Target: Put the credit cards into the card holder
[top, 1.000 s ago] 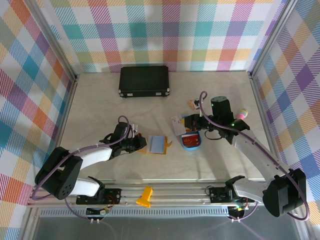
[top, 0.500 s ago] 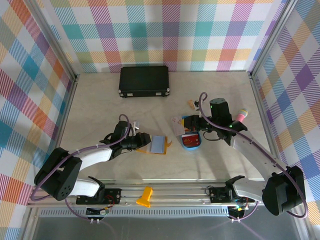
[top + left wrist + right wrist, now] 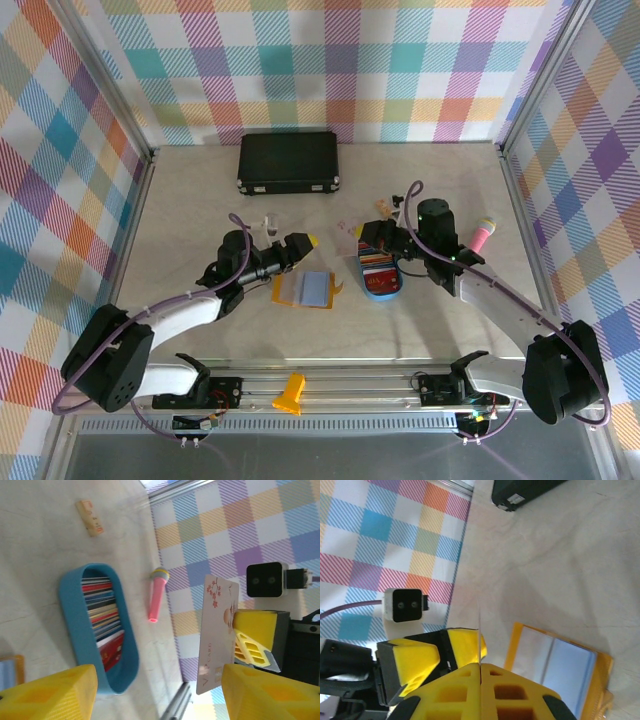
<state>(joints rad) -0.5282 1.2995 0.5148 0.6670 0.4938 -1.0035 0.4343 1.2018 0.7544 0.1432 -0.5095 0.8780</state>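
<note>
The mustard-yellow card holder [image 3: 304, 290] lies open on the table, its light blue pockets [image 3: 567, 670] facing up. A blue oval tray [image 3: 381, 285] to its right holds several credit cards [image 3: 102, 615] standing on edge. My right gripper [image 3: 368, 236] is shut on a white card with pink blossoms [image 3: 217, 630], held upright in the air left of the tray; the right wrist view shows this card edge-on [image 3: 480, 630]. My left gripper [image 3: 297, 245] hangs open above the card holder, pointing at that card, its yellow fingers [image 3: 50, 695] spread wide with nothing between them.
A large black case [image 3: 288, 163] sits at the back of the table. A pink toy microphone [image 3: 481, 233] lies right of the tray, and a small wooden piece [image 3: 90, 517] lies behind it. Plaid walls close in the table on three sides.
My left gripper has lifted off the card holder and swung up and right toward the held card. My right gripper has carried the white card slightly back.
</note>
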